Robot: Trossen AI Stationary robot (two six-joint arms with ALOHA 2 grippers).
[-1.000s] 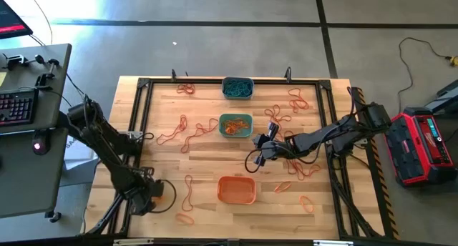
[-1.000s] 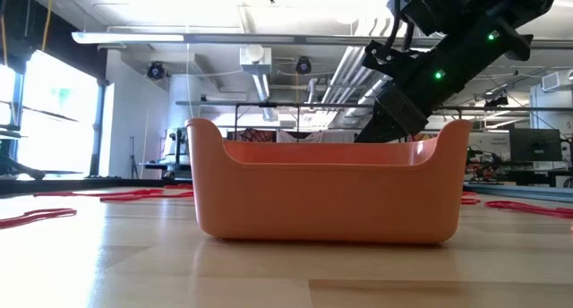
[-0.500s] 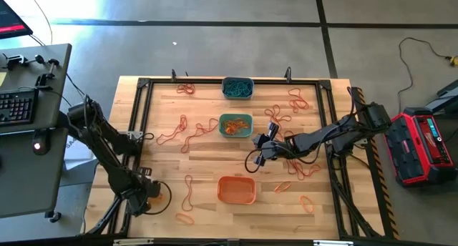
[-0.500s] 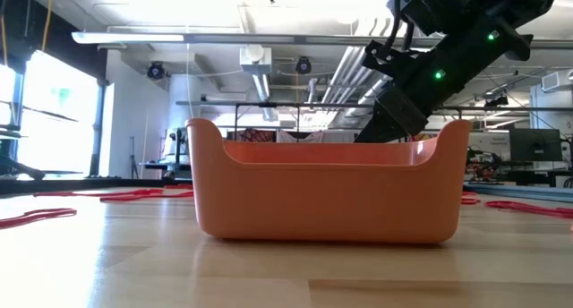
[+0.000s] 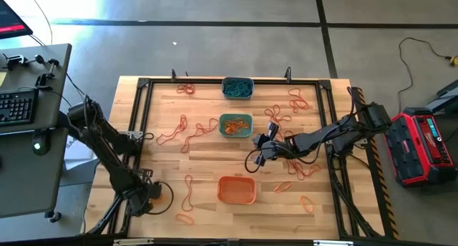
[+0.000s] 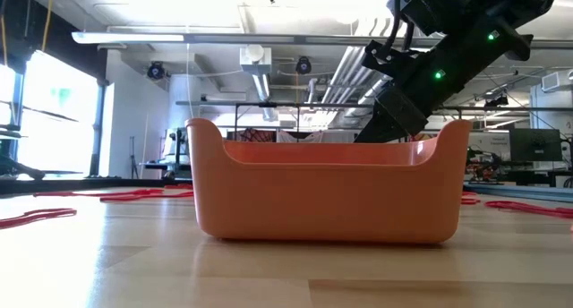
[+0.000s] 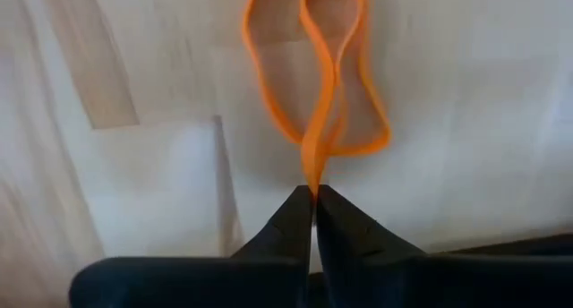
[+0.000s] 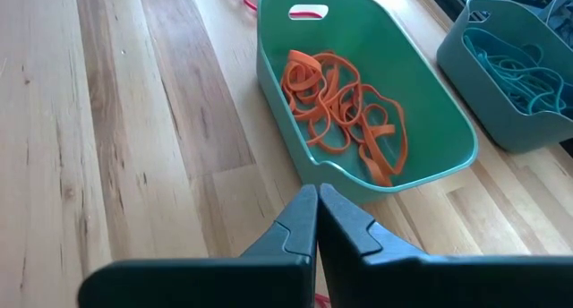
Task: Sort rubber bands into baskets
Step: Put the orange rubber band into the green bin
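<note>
My left gripper (image 5: pixel 152 194) (image 7: pixel 314 193) is low over the table's near left corner, shut on an orange rubber band (image 7: pixel 315 84) (image 5: pixel 163 194). My right gripper (image 5: pixel 261 147) (image 8: pixel 317 197) is shut and empty, just short of the teal-green basket (image 8: pixel 421 120) (image 5: pixel 235 124), which holds several orange bands. The grey-blue basket (image 5: pixel 237 87) with teal bands stands at the far edge. The orange basket (image 5: pixel 236 189) (image 6: pixel 327 187) stands near the front. Loose bands (image 5: pixel 179 135) lie scattered on the wood. My left gripper pinches the orange band at one end of its loop (image 7: pixel 312 178) between its two fingertips. The rest of the loop stretches away from the fingers, twisted into two lobes over the table top. Whether it rests on the wood, I cannot tell.
More loose orange and red bands lie at the far left (image 5: pixel 187 89), near the front (image 5: pixel 186 219) and on the right (image 5: pixel 308 202). A black metal frame (image 5: pixel 143 85) borders the table. In the low view my right arm (image 6: pixel 430 66) rises behind the orange basket.
My left gripper has shifted slightly toward the table's near left corner and shut on the orange band. My right arm has kept still.
</note>
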